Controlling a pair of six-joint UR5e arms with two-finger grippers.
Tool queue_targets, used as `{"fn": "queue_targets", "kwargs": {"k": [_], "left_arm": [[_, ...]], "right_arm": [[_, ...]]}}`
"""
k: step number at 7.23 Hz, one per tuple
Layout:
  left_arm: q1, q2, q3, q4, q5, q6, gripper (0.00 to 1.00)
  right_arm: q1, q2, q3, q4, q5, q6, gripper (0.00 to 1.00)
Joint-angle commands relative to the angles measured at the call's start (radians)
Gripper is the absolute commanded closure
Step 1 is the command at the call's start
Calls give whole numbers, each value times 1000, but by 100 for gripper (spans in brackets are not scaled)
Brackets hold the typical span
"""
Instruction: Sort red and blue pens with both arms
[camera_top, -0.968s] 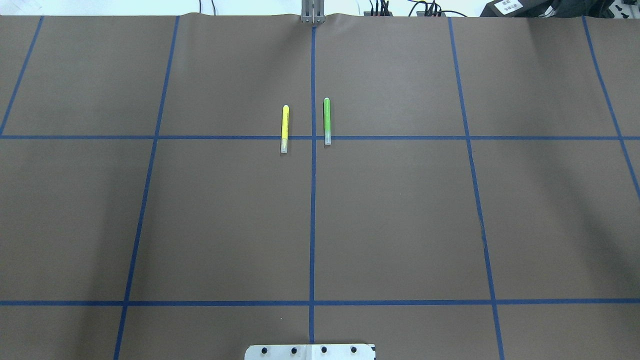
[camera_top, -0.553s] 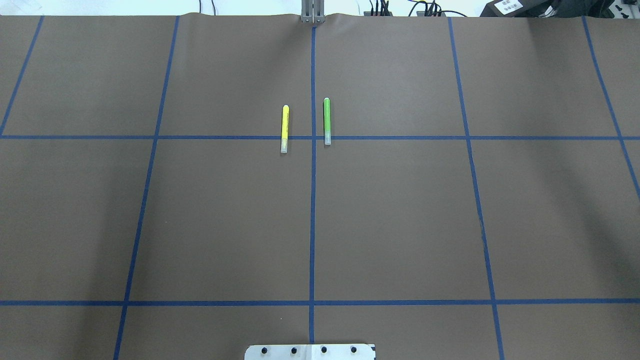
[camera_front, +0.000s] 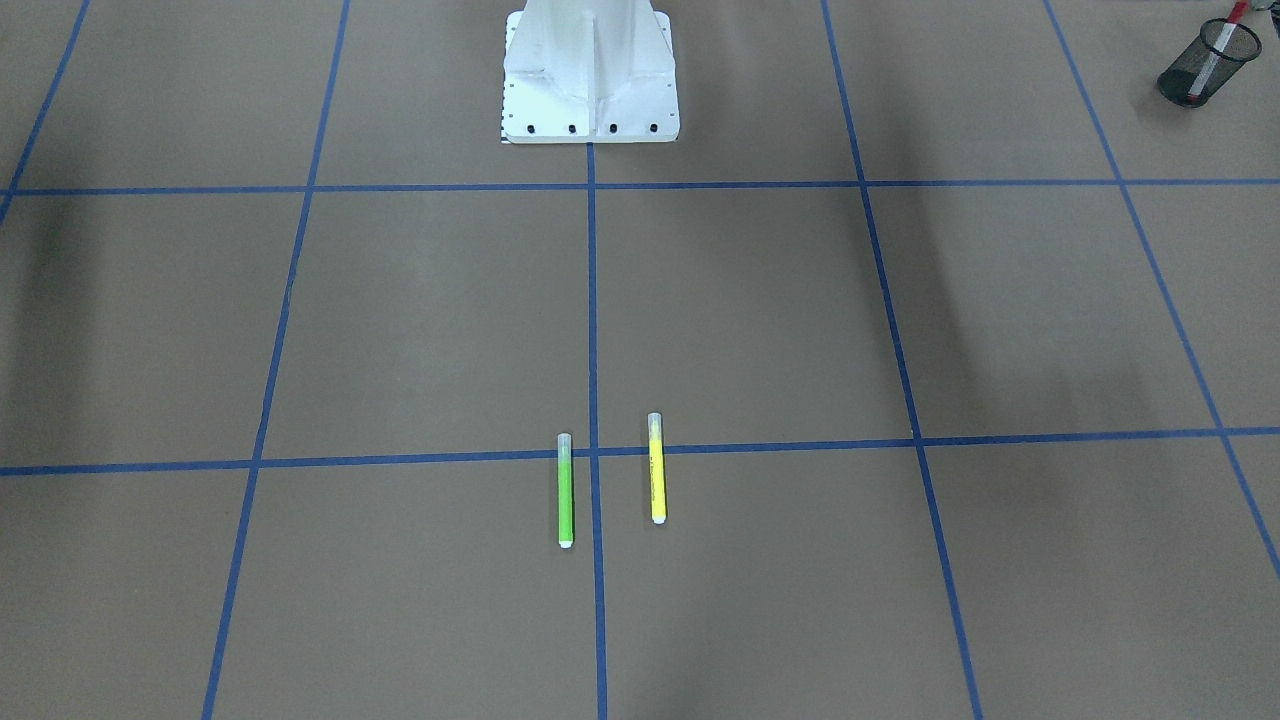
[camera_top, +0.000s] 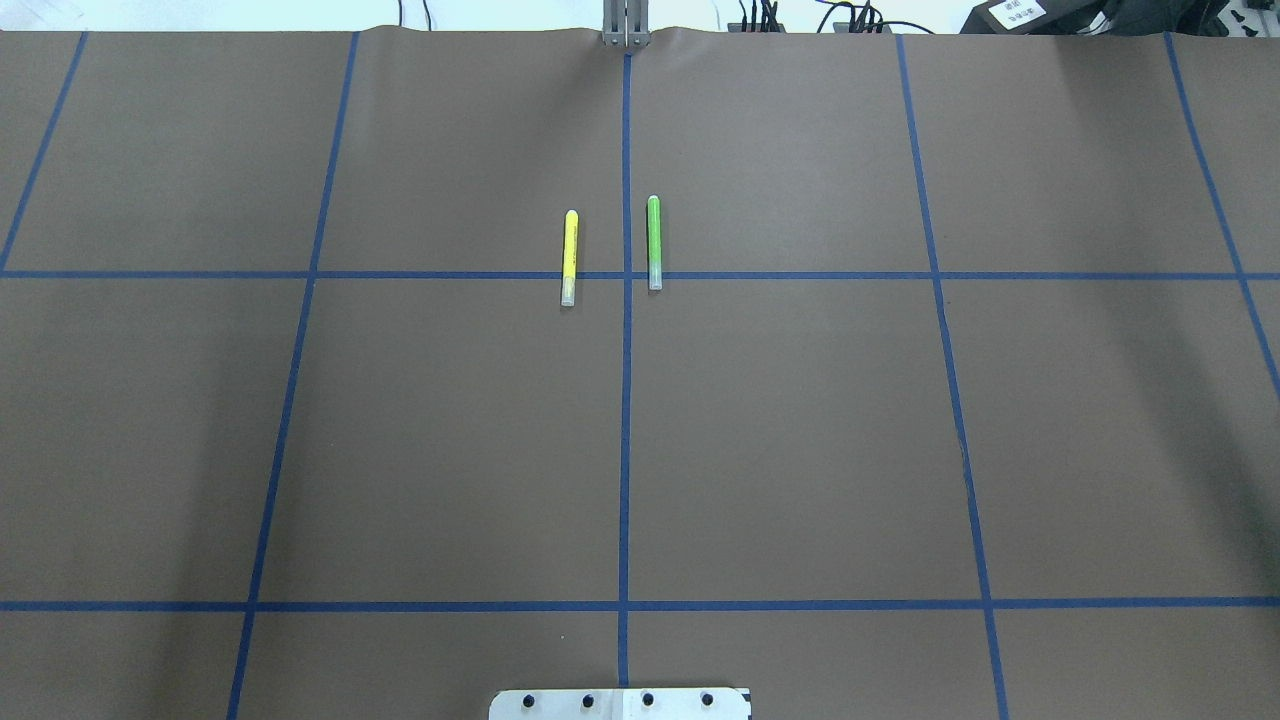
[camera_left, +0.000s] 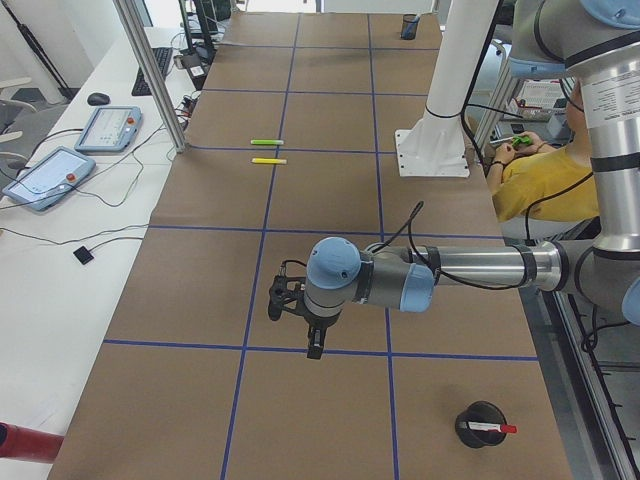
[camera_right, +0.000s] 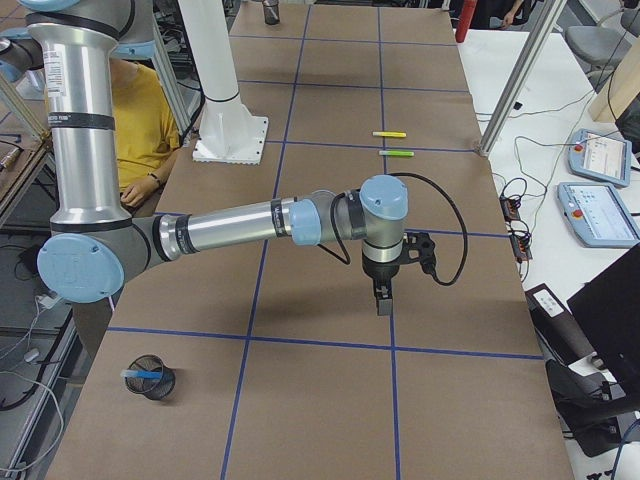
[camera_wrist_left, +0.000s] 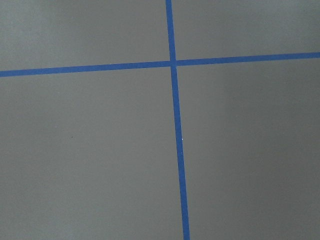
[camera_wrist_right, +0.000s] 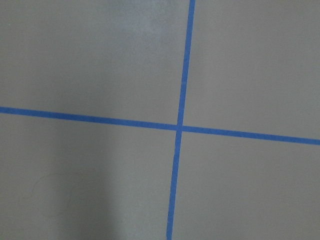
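Note:
The red pen (camera_left: 492, 428), white-barrelled with a red end, lies in a black mesh cup (camera_left: 480, 424) at the near end of the exterior left view; the same cup (camera_front: 1206, 64) shows at the front-facing view's top right. The blue pen (camera_right: 139, 374) rests in another black mesh cup (camera_right: 152, 381) in the exterior right view. My left gripper (camera_left: 314, 342) points down over the brown table. My right gripper (camera_right: 383, 298) does the same at the other end. Both show only in side views, so I cannot tell whether they are open or shut. Both wrist views show only table and blue tape.
A yellow marker (camera_top: 568, 258) and a green marker (camera_top: 654, 243) lie side by side near the table's middle. The white pedestal (camera_front: 590, 70) stands at the robot's edge. A person in a yellow shirt (camera_left: 540, 180) sits behind it. Tablets (camera_left: 108, 127) lie on the side bench.

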Motion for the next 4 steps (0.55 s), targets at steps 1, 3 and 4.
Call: {"fn": "queue_targets", "kwargs": {"k": [1,3,4], "left_arm": [[0,0,0,0,0,0,0],[0,0,0,0,-2,2,0],[0,0,0,0,0,3,0]], "right_arm": [[1,-55,-21,86,89,137,3],[0,-173,3,191,32,133,1],[-6,-224,29,189,-16,107,1]]}}
